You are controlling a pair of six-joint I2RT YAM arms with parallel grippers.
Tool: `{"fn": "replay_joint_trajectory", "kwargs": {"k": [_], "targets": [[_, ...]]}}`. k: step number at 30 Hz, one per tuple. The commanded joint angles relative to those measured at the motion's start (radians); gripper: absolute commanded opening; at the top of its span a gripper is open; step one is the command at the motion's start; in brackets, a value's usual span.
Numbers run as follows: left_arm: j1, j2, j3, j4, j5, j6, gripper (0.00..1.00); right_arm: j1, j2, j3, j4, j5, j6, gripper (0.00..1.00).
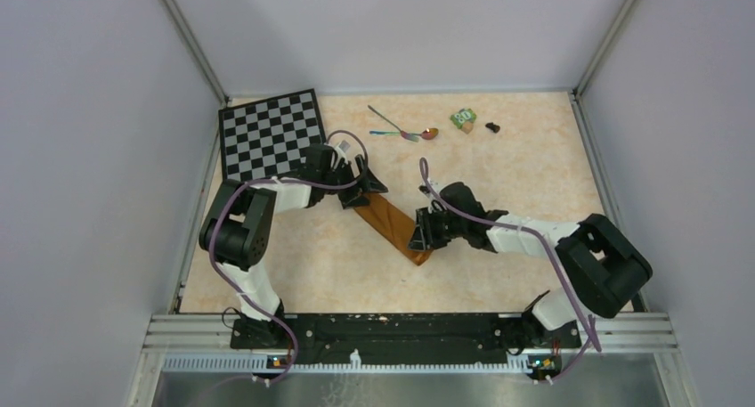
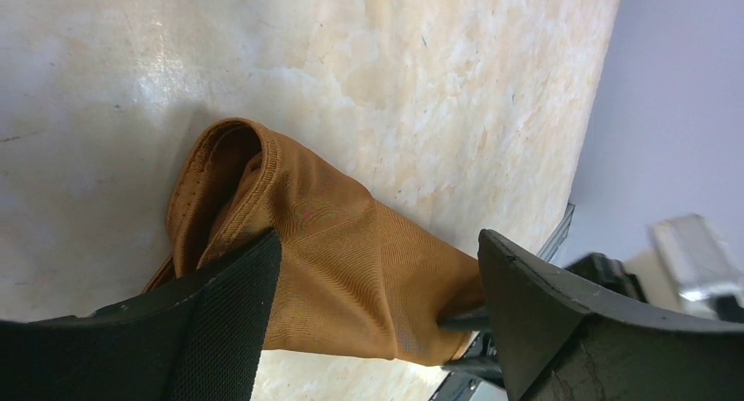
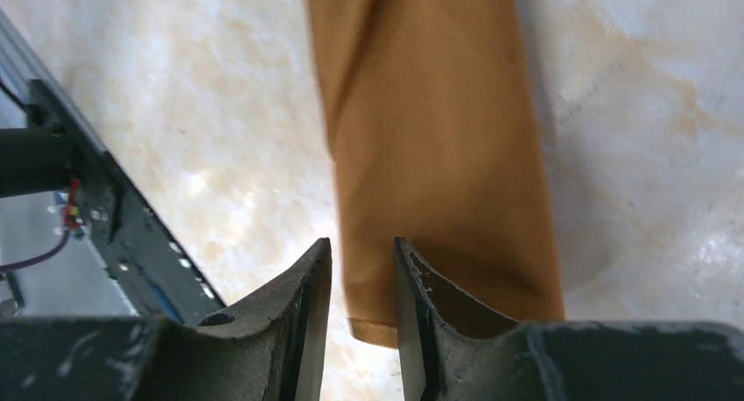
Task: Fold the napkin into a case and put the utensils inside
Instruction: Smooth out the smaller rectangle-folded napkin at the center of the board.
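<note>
The napkin (image 1: 393, 225), folded into a narrow strip, lies diagonally mid-surface (image 1: 525, 166). The left pincer (image 1: 365, 186) stands wide astride its far end. The right pincer (image 1: 421, 240), narrowly parted, hangs over its near end. The utensils (image 1: 405, 131) lie close together behind.

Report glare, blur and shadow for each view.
Top external: even light, sharp, hardly any glare. Left wrist: bright glare on the tabletop, the napkin crisp enough to show its weave, the background at right blurred. Right wrist: the napkin slightly soft, a dark shadow along its right edge.
</note>
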Motion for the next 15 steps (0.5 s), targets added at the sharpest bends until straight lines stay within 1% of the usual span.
{"fn": "replay_joint_trajectory", "kwargs": {"k": [1, 3, 5, 6, 7, 8, 9, 12, 14, 15], "targets": [[0.003, -0.026, 0.022, -0.059, -0.07, 0.074, 0.89, -0.051, 0.073, -0.097, 0.1, 0.042, 0.017, 0.32], [-0.002, -0.064, 0.055, -0.117, -0.056, 0.111, 0.9, -0.087, 0.086, -0.102, 0.072, 0.084, -0.007, 0.32], [-0.003, -0.111, 0.088, -0.166, -0.029, 0.13, 0.9, -0.093, 0.076, -0.065, -0.012, 0.157, -0.055, 0.32], [-0.003, -0.14, 0.098, -0.188, -0.016, 0.134, 0.91, -0.093, 0.066, -0.043, -0.087, 0.198, -0.07, 0.33], [-0.003, -0.254, 0.112, -0.238, -0.002, 0.144, 0.93, -0.095, 0.034, 0.044, -0.256, 0.358, -0.103, 0.38], [-0.004, -0.294, 0.113, -0.26, -0.006, 0.151, 0.94, -0.099, 0.031, 0.076, -0.304, 0.418, -0.11, 0.4], [-0.004, -0.33, 0.114, -0.285, -0.011, 0.158, 0.98, -0.105, 0.028, 0.107, -0.355, 0.482, -0.113, 0.43], [-0.002, -0.441, 0.109, -0.38, -0.072, 0.202, 0.99, -0.109, 0.03, 0.218, -0.471, 0.685, -0.147, 0.5], [-0.001, -0.525, 0.108, -0.459, -0.138, 0.237, 0.99, -0.099, 0.029, 0.304, -0.515, 0.719, -0.19, 0.53], [0.0, -0.567, 0.105, -0.493, -0.176, 0.25, 0.99, -0.087, 0.027, 0.347, -0.521, 0.697, -0.199, 0.57]]}}
